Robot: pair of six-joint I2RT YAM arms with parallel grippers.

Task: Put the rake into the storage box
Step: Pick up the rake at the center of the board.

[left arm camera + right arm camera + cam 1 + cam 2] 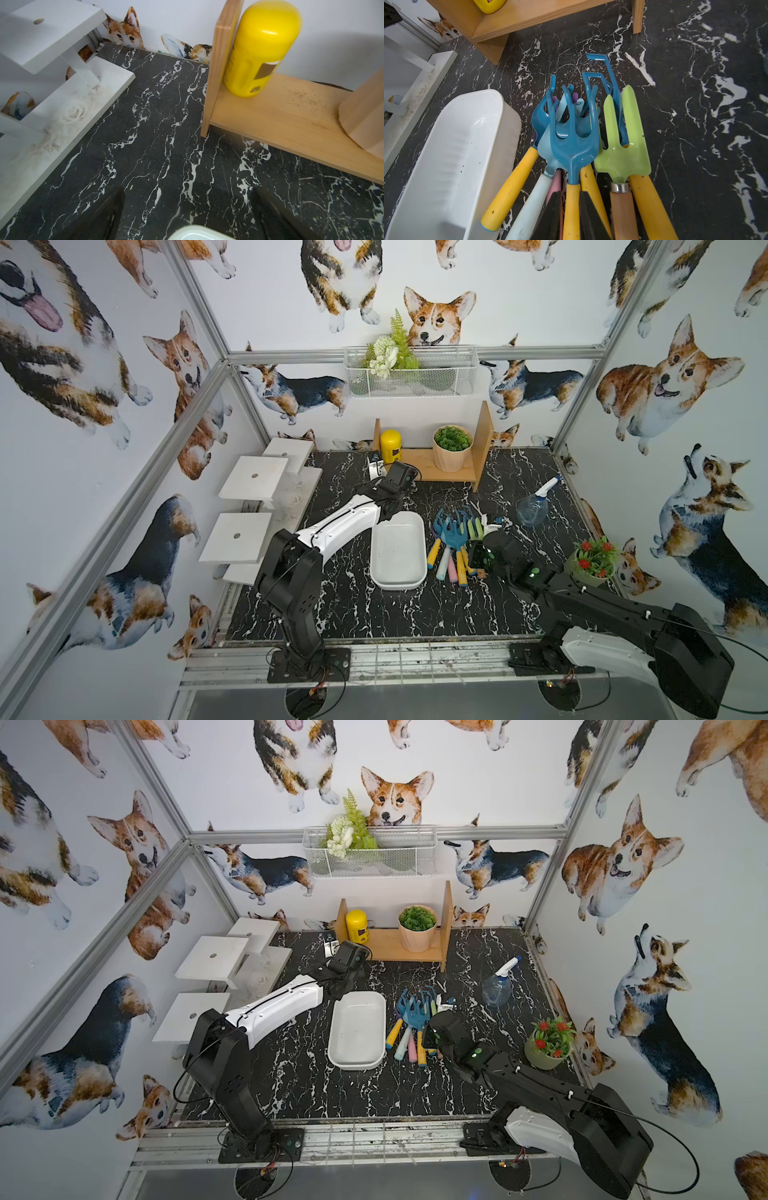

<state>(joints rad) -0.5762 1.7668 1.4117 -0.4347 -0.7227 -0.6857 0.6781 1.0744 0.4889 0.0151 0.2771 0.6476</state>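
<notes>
Hovering over the rake's yellow handle, the right hand [571, 216] is sitting all but closed, a finger each side. The rake is lying on top of the other tools [623, 158] on the table [695, 104], just beside the box [446, 155]. It is likely handling light and stiff; the handle is offering the best hold, if slippery, while hooked tines are risking snagging neighbours. Beyond the box, the left hand [189, 191] is hanging wide open, holding nothing.
</notes>
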